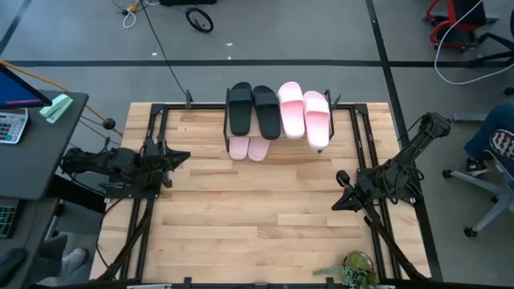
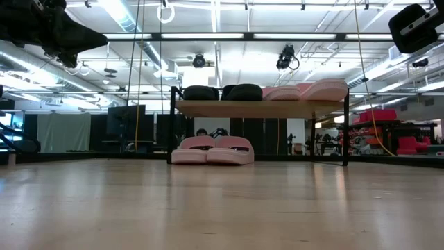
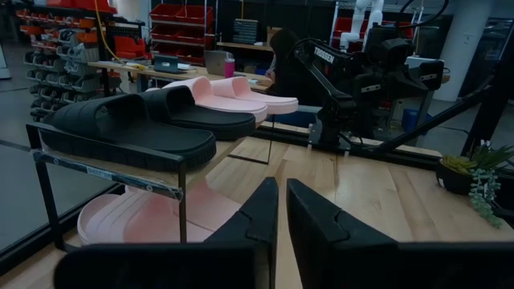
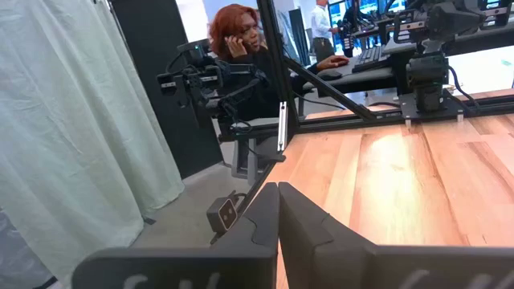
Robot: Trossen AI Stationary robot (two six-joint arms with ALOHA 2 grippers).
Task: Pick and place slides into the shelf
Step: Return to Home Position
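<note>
The shelf (image 1: 277, 120) stands at the middle of the table's far edge. On its top board lie two black slides (image 1: 253, 108) at the left and two pale pink slides (image 1: 305, 112) at the right, soles down. Another pink pair (image 2: 211, 149) sits side by side under the board, at its left part. My left gripper (image 1: 186, 157) hangs shut at the table's left side, pointing level toward the shelf (image 3: 112, 172), with nothing between its fingers. My right gripper (image 1: 337, 202) is shut and empty at the right side, clear of the shelf.
Black frame rails (image 1: 152, 201) run along the table's left and right sides. A small potted plant (image 1: 353, 269) stands at the near right corner. The wooden top (image 1: 257, 217) between the arms is bare. A person (image 4: 241, 40) sits off either side of the table.
</note>
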